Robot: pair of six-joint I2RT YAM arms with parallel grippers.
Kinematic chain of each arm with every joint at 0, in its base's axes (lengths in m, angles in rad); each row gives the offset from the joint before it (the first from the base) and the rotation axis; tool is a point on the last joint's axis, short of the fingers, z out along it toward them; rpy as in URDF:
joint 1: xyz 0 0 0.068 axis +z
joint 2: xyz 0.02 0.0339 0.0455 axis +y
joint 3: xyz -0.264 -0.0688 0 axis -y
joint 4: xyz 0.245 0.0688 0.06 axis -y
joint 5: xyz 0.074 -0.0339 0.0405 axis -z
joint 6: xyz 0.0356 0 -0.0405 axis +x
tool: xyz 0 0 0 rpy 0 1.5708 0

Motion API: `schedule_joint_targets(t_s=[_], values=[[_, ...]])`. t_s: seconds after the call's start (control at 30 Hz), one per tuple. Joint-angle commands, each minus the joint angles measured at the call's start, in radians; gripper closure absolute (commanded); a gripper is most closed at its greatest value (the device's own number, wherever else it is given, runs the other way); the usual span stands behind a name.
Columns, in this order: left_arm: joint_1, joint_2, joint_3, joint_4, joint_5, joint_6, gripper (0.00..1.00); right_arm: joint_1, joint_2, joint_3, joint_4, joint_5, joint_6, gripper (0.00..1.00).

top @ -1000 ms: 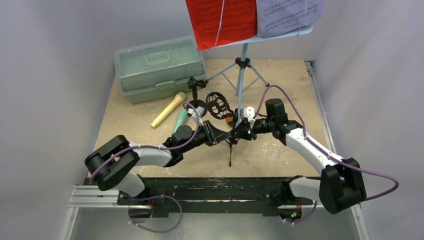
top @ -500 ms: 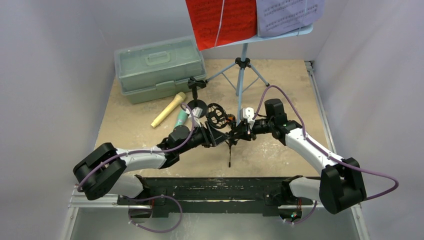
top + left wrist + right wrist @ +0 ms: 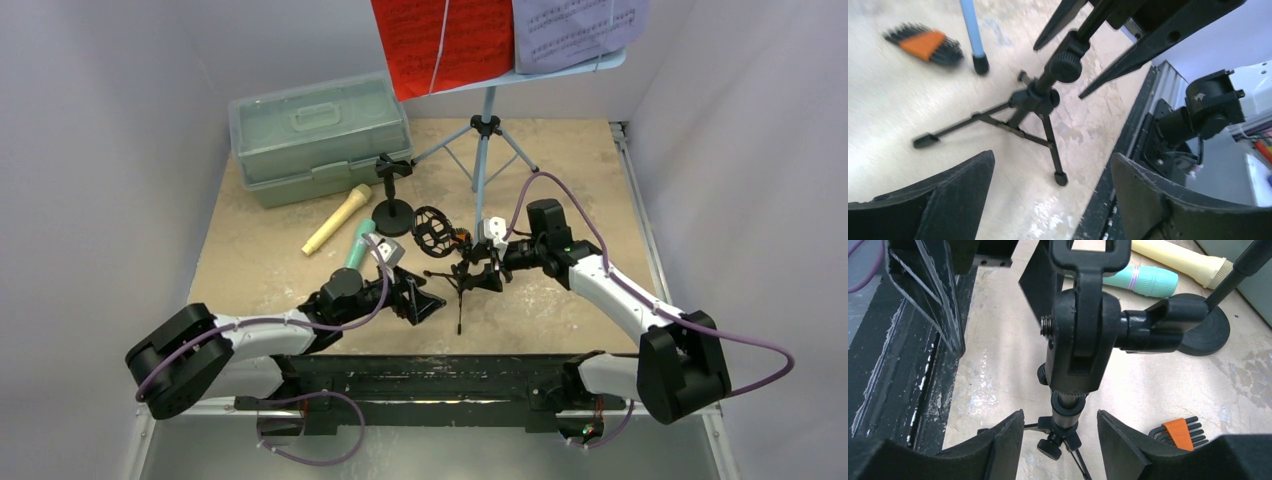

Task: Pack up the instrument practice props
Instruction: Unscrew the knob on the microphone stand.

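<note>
Right wrist: right pincer (image 3: pixel 1059 416) open around tripod holder (image 3: pixel 1080 340).

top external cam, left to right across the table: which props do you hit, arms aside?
tan toy microphone → teal toy microphone → black round-base mic holder → black ring-top tripod mic holder → light-blue perforated music rack on tripod legs. Pale green translucent plastic case spans the microphones, left out.

A tan table (image 3: pixel 250 270) with pale scuffs (worn white in spots) sits in the middle. Plain grey-white walls (image 3: pixel 100 150) stand to its left, right and back. A silver metal strip (image 3: pixel 633 180) runs along its right edge.
</note>
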Motion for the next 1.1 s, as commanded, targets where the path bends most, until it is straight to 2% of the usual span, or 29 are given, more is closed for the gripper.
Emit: schedule_joint_targets(t_s=[0.0, 0.1, 0.2, 0.3, 0.47, 0.7, 0.9, 1.07], values=[[0.005, -0.089, -0.023, 0.123, -0.088, 0.274, 0.08, 0.006, -0.002, 0.022, -0.014, -0.037, -0.027, 0.39], [0.004, -0.079, -0.03, 0.217, -0.079, 0.394, 0.02, 0.005, 0.005, 0.025, -0.012, -0.051, -0.023, 0.38], [0.005, -0.01, -0.025, 0.321, -0.022, 0.529, 0.02, 0.005, 0.015, 0.028, -0.008, -0.069, -0.01, 0.38], [0.005, 0.081, -0.005, 0.43, 0.0, 0.58, 0.03, 0.006, 0.022, 0.025, -0.002, -0.076, -0.003, 0.39], [0.004, 0.199, 0.057, 0.506, 0.03, 0.575, 0.09, 0.006, 0.024, 0.025, 0.002, -0.079, 0.004, 0.42], [0.005, 0.259, 0.071, 0.6, 0.031, 0.531, 0.2, 0.006, 0.032, 0.025, 0.006, -0.078, 0.013, 0.46], [0.005, 0.323, 0.094, 0.664, 0.054, 0.483, 0.36, 0.006, 0.034, 0.022, 0.016, -0.075, 0.024, 0.52], [0.005, 0.367, 0.105, 0.696, 0.082, 0.45, 0.43, 0.006, 0.036, 0.022, 0.02, -0.073, 0.028, 0.58]])
